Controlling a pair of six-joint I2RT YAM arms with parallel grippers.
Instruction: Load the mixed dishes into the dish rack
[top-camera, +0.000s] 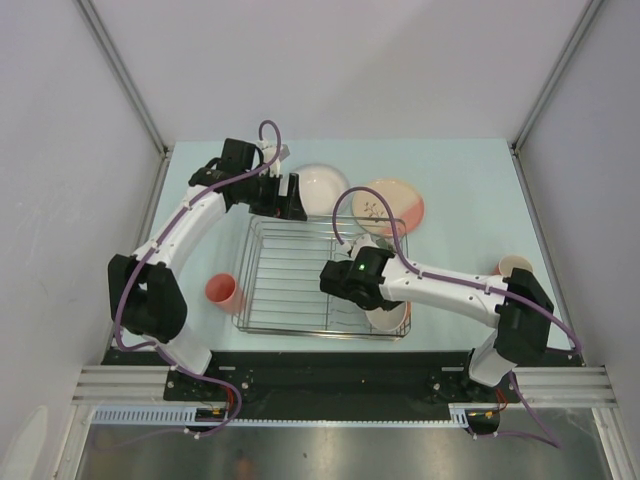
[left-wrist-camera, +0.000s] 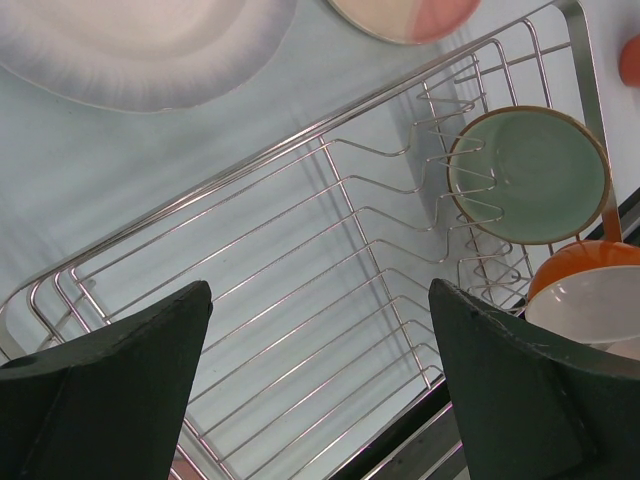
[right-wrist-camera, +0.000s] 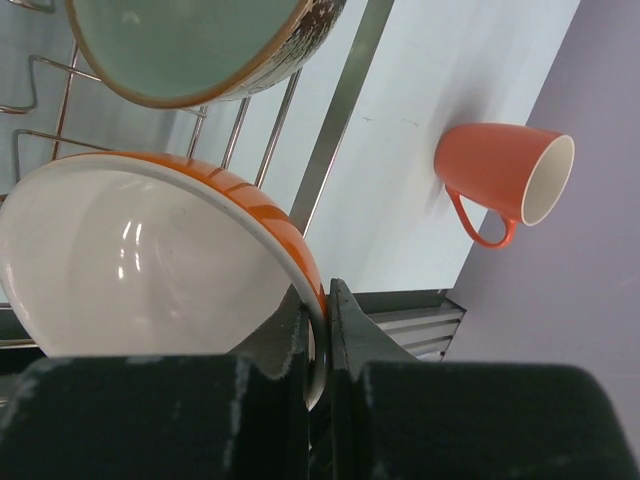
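Observation:
The silver wire dish rack (top-camera: 290, 285) sits mid-table. My right gripper (right-wrist-camera: 318, 300) is shut on the rim of the orange bowl (right-wrist-camera: 150, 260), white inside, at the rack's near right corner (top-camera: 393, 318). A pale green bowl (right-wrist-camera: 180, 45) stands on edge among the prongs just beyond it (left-wrist-camera: 530, 175). My left gripper (left-wrist-camera: 320, 380) hangs open and empty over the rack's far left edge (top-camera: 290, 195). Two pinkish-white plates (top-camera: 320, 185) (top-camera: 392, 205) lie on the table behind the rack. One coral cup (top-camera: 224, 292) is left of the rack, another (right-wrist-camera: 505, 180) stands upright to the right.
Grey walls close in on both sides of the pale table (top-camera: 460, 190). A black base rail (top-camera: 340, 365) runs along the near edge. The rack's thick rim (right-wrist-camera: 340, 110) runs between the bowls and the right-hand cup.

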